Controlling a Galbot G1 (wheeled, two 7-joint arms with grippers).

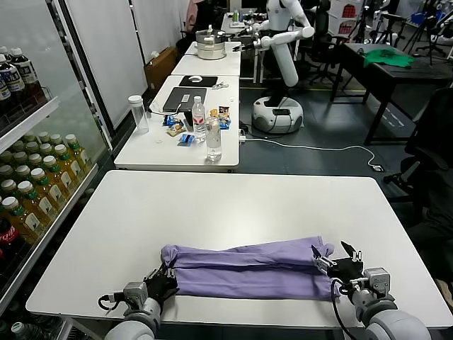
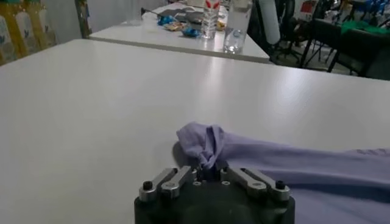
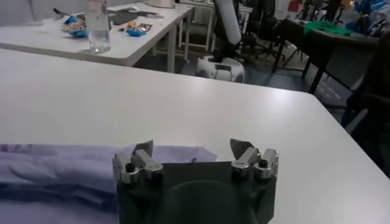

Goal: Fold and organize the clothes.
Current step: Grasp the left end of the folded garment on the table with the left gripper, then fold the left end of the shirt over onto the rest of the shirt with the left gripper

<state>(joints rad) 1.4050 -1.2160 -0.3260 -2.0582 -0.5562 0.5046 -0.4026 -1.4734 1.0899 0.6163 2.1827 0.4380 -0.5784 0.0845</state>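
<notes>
The lavender T-shirt [image 1: 248, 269] lies folded into a long band across the front of the white table [image 1: 233, 205]. My left gripper [image 1: 164, 275] is at the band's left end. In the left wrist view it [image 2: 209, 168] is closing on a bunched corner of the shirt [image 2: 292, 164]. My right gripper [image 1: 333, 256] is at the band's right end, just above the table. In the right wrist view it [image 3: 192, 149] is open wide, with the shirt's edge [image 3: 55, 167] under and beside one finger and nothing held.
A second white table [image 1: 141, 152] beyond holds water bottles [image 1: 214, 138], a laptop [image 1: 185, 99] and snacks. Shelves of drink bottles [image 1: 32, 191] stand at the left. A white robot [image 1: 279, 64] is at the back, a green cloth [image 1: 388, 57] lies on a dark table, and a black chair [image 1: 432, 149] is at the right.
</notes>
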